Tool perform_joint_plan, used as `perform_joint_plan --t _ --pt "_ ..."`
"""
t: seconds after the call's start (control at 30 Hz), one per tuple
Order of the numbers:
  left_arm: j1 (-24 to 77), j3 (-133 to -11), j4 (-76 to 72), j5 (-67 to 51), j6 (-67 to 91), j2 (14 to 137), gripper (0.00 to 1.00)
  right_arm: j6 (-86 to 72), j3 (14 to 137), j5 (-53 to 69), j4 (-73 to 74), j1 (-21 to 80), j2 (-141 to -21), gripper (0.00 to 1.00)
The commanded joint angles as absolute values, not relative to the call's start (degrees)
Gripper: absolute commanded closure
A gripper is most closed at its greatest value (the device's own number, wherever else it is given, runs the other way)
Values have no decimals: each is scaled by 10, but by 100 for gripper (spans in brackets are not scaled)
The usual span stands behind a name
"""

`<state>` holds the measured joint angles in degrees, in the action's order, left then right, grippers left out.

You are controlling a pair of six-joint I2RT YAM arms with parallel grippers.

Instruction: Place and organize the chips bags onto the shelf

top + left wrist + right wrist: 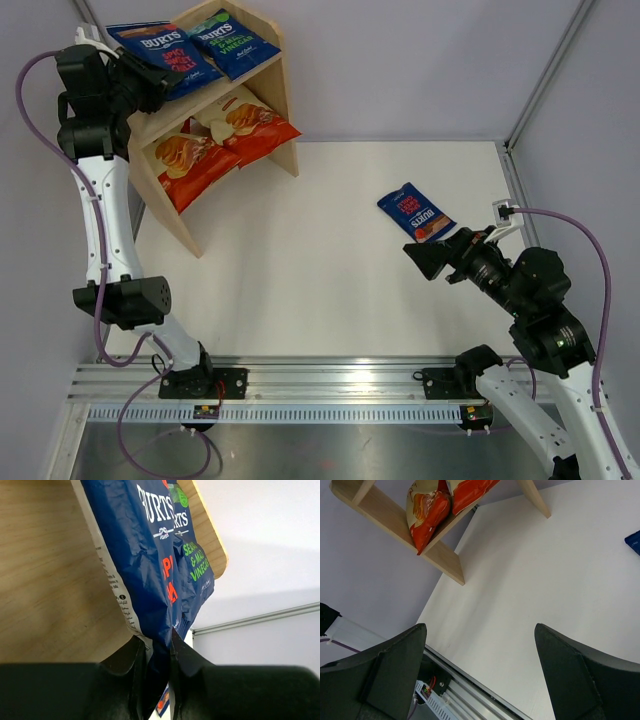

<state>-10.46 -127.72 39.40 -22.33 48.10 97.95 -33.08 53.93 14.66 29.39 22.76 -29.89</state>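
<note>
Blue Burts bag (pixel 145 570) pinched in left gripper (pixel 157 641) jaws.
Backing off unreleased could drag it off the shelf (pixel 50 580) beyond; right gripper (pixel 480 635) gapes empty.

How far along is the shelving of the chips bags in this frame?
Done: two cream-and-red Cassava Chips bags lie on the lower tier of the light wooden shelf, and a dark blue green-lettered Burts bag lies on top. In hand: the left gripper is clamped on a red-lettered Burts bag at the top tier. Remaining: a third dark blue Burts bag lies on the white table by the open right gripper.
</note>
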Motion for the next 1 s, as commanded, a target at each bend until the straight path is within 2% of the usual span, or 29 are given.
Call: perform_joint_plan --t 0.0,0.07,0.17,0.2,0.23,0.33,0.47,0.77,0.87,0.9,0.97 --pt "-105 -1267 374 -230 503 950 78 -338 537 160 266 230 -296 3" --pt "-105 -1267 378 -231 502 951 76 -340 538 159 267 230 -294 3" --pt "-105 -1273 389 -239 497 958 66 -343 540 161 269 230 -290 3" --pt "-105 -1281 394 -239 491 963 61 -344 540 161 269 230 -288 3" --pt "-105 -1288 406 -242 489 966 50 -344 541 162 270 230 -287 3" --pt "-102 -1315 433 -237 466 973 41 -345 544 163 271 231 -286 3" --pt "-94 -1372 485 -210 425 986 35 -346 548 166 276 230 -284 3" --pt "-83 -1434 557 -154 328 1016 33 -330 565 158 298 231 -285 3" --pt "-84 -1434 567 -133 309 1017 37 -326 569 160 299 231 -286 3" --pt "-83 -1434 569 -129 305 1017 45 -327 569 160 299 230 -286 3" --pt "-84 -1434 573 -116 296 1017 50 -326 568 161 298 231 -286 3"
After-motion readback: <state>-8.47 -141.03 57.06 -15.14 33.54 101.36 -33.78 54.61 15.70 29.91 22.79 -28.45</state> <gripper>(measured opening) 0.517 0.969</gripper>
